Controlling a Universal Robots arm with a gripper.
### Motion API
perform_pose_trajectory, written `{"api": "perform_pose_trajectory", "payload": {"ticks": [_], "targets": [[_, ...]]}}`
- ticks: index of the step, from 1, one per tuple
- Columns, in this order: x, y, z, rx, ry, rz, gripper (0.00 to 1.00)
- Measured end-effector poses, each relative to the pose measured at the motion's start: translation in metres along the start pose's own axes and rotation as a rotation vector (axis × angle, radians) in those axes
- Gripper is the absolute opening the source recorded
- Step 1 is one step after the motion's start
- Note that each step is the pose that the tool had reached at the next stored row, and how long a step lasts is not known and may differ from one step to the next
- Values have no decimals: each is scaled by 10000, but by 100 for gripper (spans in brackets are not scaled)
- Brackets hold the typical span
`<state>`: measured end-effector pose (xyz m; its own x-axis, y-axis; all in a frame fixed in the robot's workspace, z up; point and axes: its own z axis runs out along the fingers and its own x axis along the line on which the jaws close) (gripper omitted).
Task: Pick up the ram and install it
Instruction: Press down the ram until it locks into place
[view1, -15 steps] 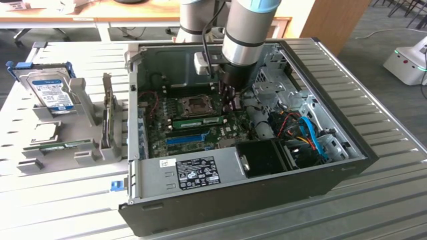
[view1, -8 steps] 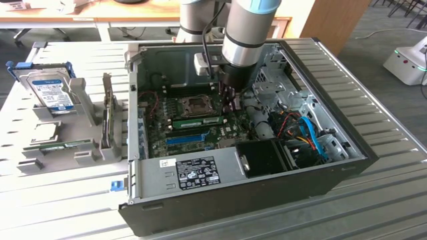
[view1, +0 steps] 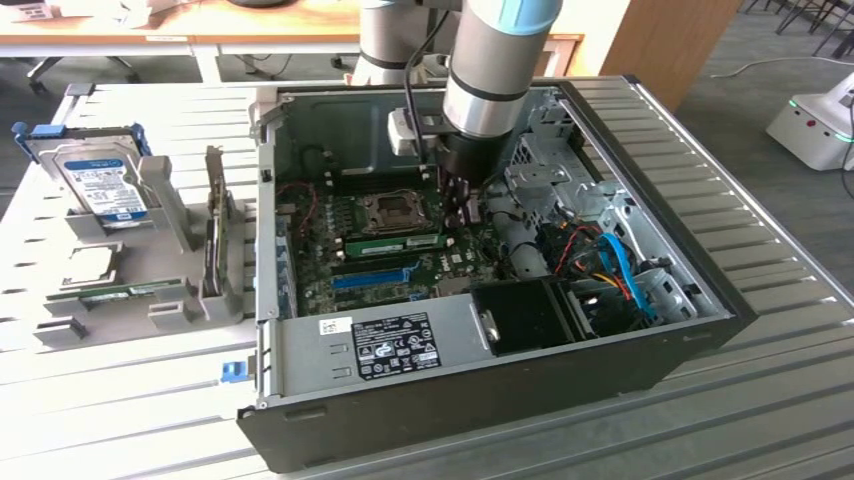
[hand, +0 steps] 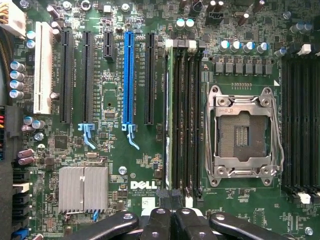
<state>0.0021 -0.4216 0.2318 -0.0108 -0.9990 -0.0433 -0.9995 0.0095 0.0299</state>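
Observation:
The ram (hand: 168, 115) stands edge-on in the memory slot nearest the blue slot, beside the CPU socket (hand: 243, 132). In the exterior view the ram (view1: 394, 243) is a green stick lying across the motherboard inside the open computer case (view1: 534, 370). My gripper (hand: 170, 212) is shut, its black fingers pressed together with nothing between them. Their tips sit right over one end of the ram's slot; I cannot tell whether they touch it. In the exterior view the gripper (view1: 461, 205) hangs from the arm inside the case, just above the board.
Empty black memory slots (hand: 187, 115) lie beside the ram, and a long blue slot (hand: 128, 75) on its other side. At the exterior view's left, a silver hard drive (view1: 107, 190) with a blue label and grey holders (view1: 214, 245) stand on the slatted table. Drive cages and cables (view1: 607, 270) crowd the case's right.

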Motion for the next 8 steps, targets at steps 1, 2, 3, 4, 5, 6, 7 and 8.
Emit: {"api": "perform_pose_trajectory", "payload": {"ticks": [1,2,3,4,5,6,7,8], "targets": [[0,0,0,0,-1,0,11],[-1,0,1,1,-2,1,11],[-5,-1,3,1,-5,-1,11],[-9,-1,4,2,-5,-1,11],[-13,0,4,1,-3,0,11],[-17,0,5,1,-3,1,11],[-20,0,6,1,-3,0,11],[-20,0,5,1,-2,-1,11]]}}
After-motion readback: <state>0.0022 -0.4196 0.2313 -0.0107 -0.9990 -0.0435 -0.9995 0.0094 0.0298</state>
